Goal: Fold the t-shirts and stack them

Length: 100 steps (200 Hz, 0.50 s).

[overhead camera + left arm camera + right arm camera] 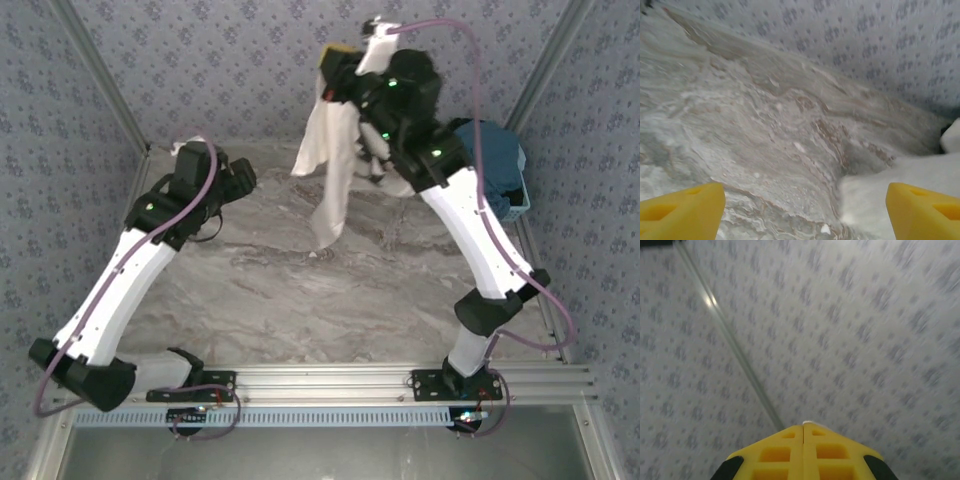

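A cream-white t-shirt (pixel 328 165) hangs in a long bunched drape from my right gripper (pixel 332 85), which is raised high at the back; its lowest tip touches the table near the middle. In the right wrist view that gripper (pixel 803 426) is shut, a sliver of white cloth (pixel 808 423) shows at its tip, and it faces the patterned wall. My left gripper (pixel 240 178) hovers well above the table at the back left, open, with nothing between its yellow fingers (pixel 682 210). White cloth (pixel 900 195) lies by its right finger. A teal-blue t-shirt (pixel 488 160) fills the basket.
The light-blue lattice basket (pixel 517 205) stands at the right edge behind the right arm. Patterned walls close in the marble table (pixel 300 300) on three sides. A metal rail (pixel 330 380) with both arm bases runs along the near edge.
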### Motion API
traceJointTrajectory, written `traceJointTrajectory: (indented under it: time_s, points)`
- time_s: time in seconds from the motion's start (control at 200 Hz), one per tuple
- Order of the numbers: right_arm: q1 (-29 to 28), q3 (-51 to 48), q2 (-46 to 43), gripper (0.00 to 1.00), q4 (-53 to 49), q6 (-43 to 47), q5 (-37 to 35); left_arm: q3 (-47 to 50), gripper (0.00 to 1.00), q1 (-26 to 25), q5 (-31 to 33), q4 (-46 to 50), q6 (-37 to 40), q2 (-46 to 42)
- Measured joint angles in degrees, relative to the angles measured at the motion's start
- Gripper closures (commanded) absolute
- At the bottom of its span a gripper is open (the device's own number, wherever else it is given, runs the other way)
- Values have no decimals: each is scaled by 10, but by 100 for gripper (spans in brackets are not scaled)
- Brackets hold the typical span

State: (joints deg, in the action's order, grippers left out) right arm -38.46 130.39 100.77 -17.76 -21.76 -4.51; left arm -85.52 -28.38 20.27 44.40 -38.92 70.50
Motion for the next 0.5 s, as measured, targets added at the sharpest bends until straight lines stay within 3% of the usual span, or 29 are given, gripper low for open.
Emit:
traceJointTrajectory:
  time_s: [0.32, 0.5]
  points:
    - [-97, -176, 106, 100, -3, -123, 55, 66, 17, 15, 44, 50, -27, -75]
    - [-112, -315, 102, 100, 2, -185, 78, 139, 15, 89, -34, 74, -84, -80]
